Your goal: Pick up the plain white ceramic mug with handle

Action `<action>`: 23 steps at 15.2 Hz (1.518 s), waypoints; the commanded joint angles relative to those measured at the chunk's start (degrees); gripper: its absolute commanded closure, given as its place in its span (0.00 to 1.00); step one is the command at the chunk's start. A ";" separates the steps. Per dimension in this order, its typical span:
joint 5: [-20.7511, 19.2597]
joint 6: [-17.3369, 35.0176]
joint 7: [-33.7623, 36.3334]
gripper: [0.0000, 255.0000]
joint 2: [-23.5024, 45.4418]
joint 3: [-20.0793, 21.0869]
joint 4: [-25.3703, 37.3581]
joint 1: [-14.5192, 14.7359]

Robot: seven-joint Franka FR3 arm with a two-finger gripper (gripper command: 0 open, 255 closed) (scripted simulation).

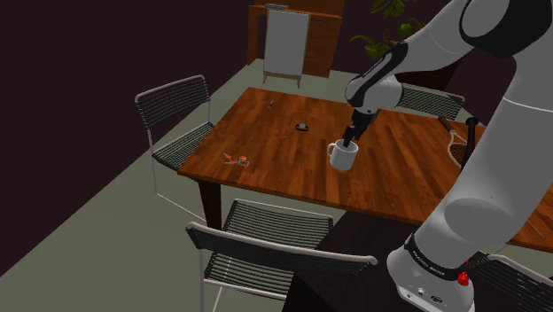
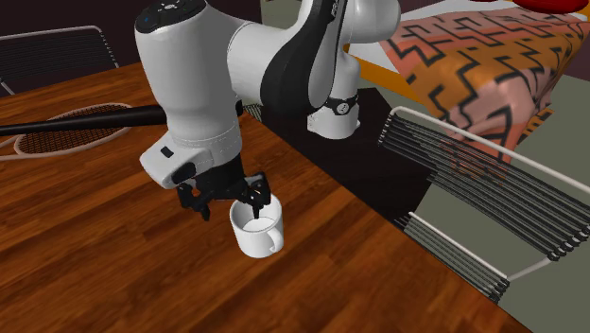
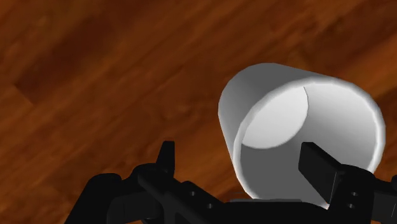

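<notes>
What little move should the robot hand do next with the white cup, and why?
Probably close the fingers. The gripper looks open, with one finger inside the white mug and the other outside, so the mug's wall sits between them, not yet pinched.

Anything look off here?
Mug sits off-centre in the open claw: one finger is inside it, the other outside, with bare table showing between that one and the mug wall, so it isn't clasped. Nothing looks spilled or damaged.
</notes>
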 commanded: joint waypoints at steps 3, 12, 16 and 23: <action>3.68 3.21 -2.70 0.00 3.49 1.25 -0.34 -0.86; 3.54 3.22 -2.56 1.00 3.35 1.28 -0.45 -0.85; 2.85 2.55 -2.10 1.00 2.71 0.97 -0.31 -0.68; -2.42 -2.30 1.68 1.00 -2.47 -0.78 0.31 0.49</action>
